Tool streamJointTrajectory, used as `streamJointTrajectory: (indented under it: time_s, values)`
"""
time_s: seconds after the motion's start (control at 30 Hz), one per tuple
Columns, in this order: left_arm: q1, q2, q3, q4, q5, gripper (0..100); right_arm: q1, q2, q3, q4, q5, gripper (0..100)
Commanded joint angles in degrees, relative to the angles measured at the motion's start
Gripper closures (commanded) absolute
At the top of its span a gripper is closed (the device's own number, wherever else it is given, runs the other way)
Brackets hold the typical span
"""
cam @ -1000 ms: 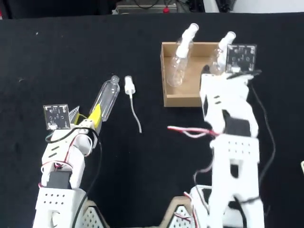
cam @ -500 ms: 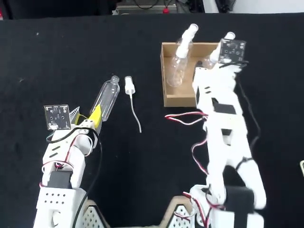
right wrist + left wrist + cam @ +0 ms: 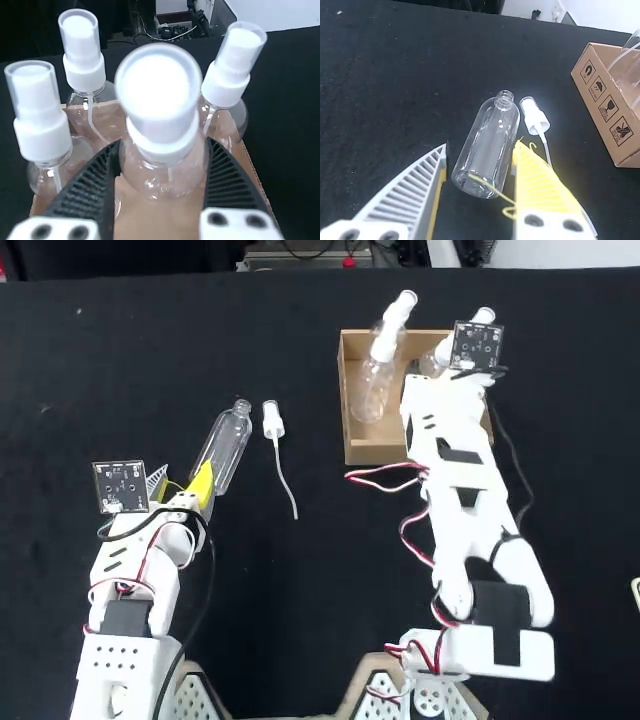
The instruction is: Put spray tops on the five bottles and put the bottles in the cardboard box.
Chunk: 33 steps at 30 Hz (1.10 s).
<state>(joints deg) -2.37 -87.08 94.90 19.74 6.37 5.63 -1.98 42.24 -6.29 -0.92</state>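
The left gripper (image 3: 481, 145) hovers above the table (image 3: 100, 340), released, its fingers above either side of the base of the bare bottle (image 3: 490, 145). The yellow finger is above the bottle's side and the grey one sits just clear of it. The bare bottle lies on its side with its open neck pointing away from the arm. The spray top (image 3: 535, 116) lies loose just beside that neck, its tube (image 3: 285, 480) trailing back toward the arms. Well apart, on the far right of the table, stands the box (image 3: 370, 452). The right gripper (image 3: 162, 145) reaches into it and grasps the capped bottle (image 3: 157, 90), with a black finger pressed to each side of the body just under the white top. I cannot tell whether this bottle touches the box floor. Three other bottles (image 3: 37, 115) with tops on are in the box around it, two on one side and one on the other.
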Motion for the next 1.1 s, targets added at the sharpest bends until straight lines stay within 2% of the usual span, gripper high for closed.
streamJointTrajectory:
  time_s: [0.0,0.43,1.07]
  values:
    - [0.0,-0.6,-0.7,-1.2,0.4,80,-1.2,1.4,-5.0,-1.9,-0.4,85.4]
    - [0.0,-0.6,-0.6,-1.2,0.4,80,-4.2,7.8,-9.3,-2.0,-0.4,85.4]
    - [0.0,-0.6,-0.6,-1.2,0.4,80,-3.2,8.7,-10.6,-2.1,-0.4,85.4]
